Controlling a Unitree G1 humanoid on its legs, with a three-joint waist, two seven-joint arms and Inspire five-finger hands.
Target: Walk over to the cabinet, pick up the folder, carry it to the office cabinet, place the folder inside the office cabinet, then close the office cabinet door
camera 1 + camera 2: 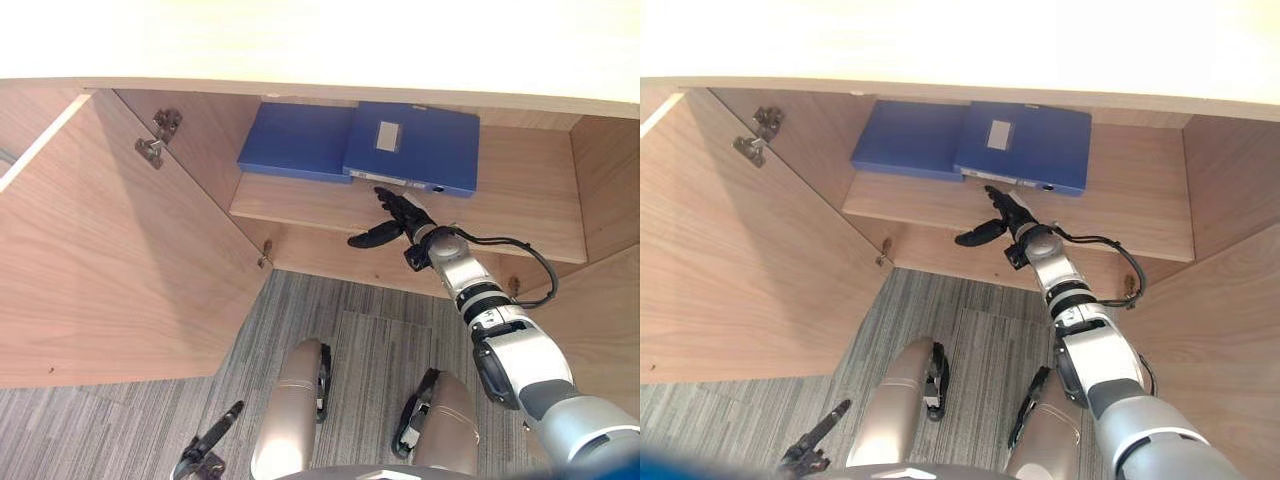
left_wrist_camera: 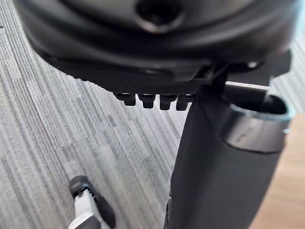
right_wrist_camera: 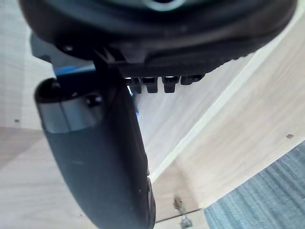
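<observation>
Left eye view: The cabinet (image 1: pixel 520 215) stands open, with its door (image 1: pixel 110 270) swung out to the left. On the shelf (image 1: pixel 300 205) lies the folder (image 1: pixel 415 145), blue with a pale label. Its left edge overlaps a second folder (image 1: pixel 295 140), also blue. The right hand (image 1: pixel 405 215) reaches in to the shelf. Its fingers (image 1: pixel 392 200) are straight and close together and point at the folder's front edge. Whether they touch it cannot be told. The thumb (image 1: pixel 370 238) is spread well out to the left and grips nothing. The left hand (image 1: pixel 205 455) hangs low over the carpet (image 1: pixel 290 310), fingers straight and holding nothing.

Right eye view: The layout is the same. The folder (image 1: pixel 1025 145) lies flat on the shelf, with the right hand (image 1: pixel 1012 218) at its front edge.

Left wrist view: The left hand's fingers (image 2: pixel 152 100) lie side by side in a row, thumb (image 2: pixel 224 181) apart, with carpet (image 2: pixel 71 129) beyond.

Right wrist view: The right hand's fingers (image 3: pixel 162 85) lie in a row, thumb (image 3: pixel 95 157) apart. A blue sliver of folder (image 3: pixel 71 71) shows beside the thumb. Cabinet wood (image 3: pixel 228 124) lies beyond.
</observation>
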